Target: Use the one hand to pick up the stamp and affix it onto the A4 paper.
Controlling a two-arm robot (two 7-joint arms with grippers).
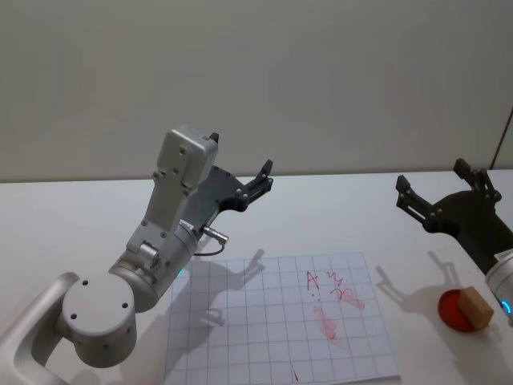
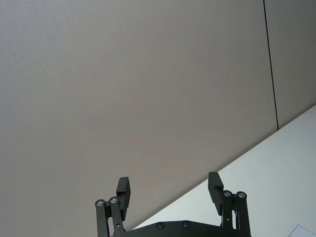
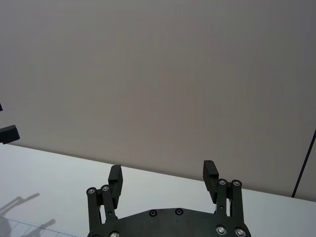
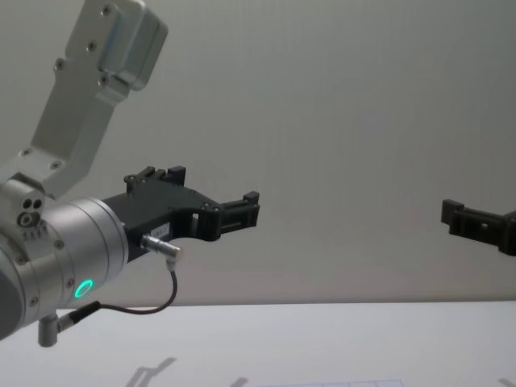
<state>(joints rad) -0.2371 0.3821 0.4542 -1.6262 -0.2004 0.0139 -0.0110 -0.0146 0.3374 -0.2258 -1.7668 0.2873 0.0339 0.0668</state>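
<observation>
A: Why's the tan wooden stamp (image 1: 474, 306) off the white, blue-gridded A4 paper (image 1: 240, 337)?

B: It's resting on a round red pad (image 1: 450, 314), probably inking. The black right gripper (image 1: 433, 180) hovers nearby, jaws apart; the left gripper (image 1: 264, 178) idles raised, spread too.

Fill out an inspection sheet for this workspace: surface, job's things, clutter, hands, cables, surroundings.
Surface: white tabletop, crossed by arm shadows.
Job's things: small tan wooden block stamp sits on a round red pad on the robot's right; white A4 paper with pale-blue grid lines lies flat in the middle and carries red marks.
Clutter: nothing seen.
Hands: matte-black right hand open, empty, raised above the table, clear of the stamp; black left hand open, empty, raised beyond the paper.
Cables: thin dark cable loops under the left wrist, off the table.
Surroundings: plain grey wall with a dark vertical seam.
</observation>
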